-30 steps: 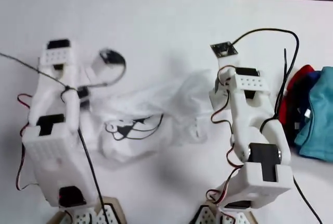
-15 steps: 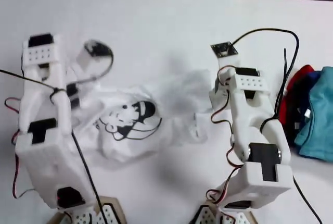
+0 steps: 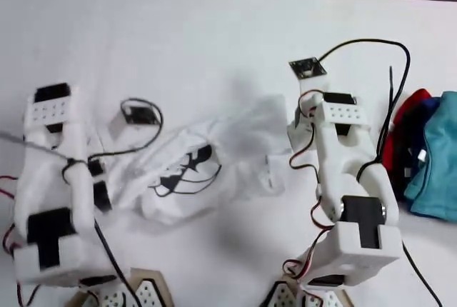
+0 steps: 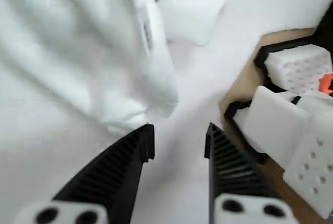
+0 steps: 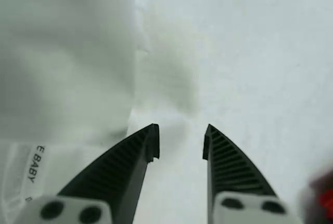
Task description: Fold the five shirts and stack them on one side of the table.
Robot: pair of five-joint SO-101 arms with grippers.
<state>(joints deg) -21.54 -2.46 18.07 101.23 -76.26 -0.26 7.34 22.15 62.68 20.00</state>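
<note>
A white shirt [image 3: 214, 160] with a black print lies crumpled on the table between the two arms. In the left wrist view my left gripper [image 4: 179, 136] is open just off the shirt's bunched edge [image 4: 130, 78], with bare table between its fingers. My right gripper [image 5: 180, 133] is open too, low over the table beside the shirt's other edge [image 5: 62, 57], holding nothing. A stack of red, blue and teal shirts [image 3: 428, 153] sits at the table's right edge.
The left arm [image 3: 53, 171] stands near the front left and the right arm [image 3: 343, 171] at the front right, with black cables [image 3: 371, 44] looping behind it. The arm bases [image 4: 291, 125] sit at the table's near edge. White table [image 3: 214, 43] stretches behind the shirt.
The left arm swung out to the left, then drew back toward the near edge. The shirt's print is partly folded out of view and its left side is now bunched. The right arm kept still.
</note>
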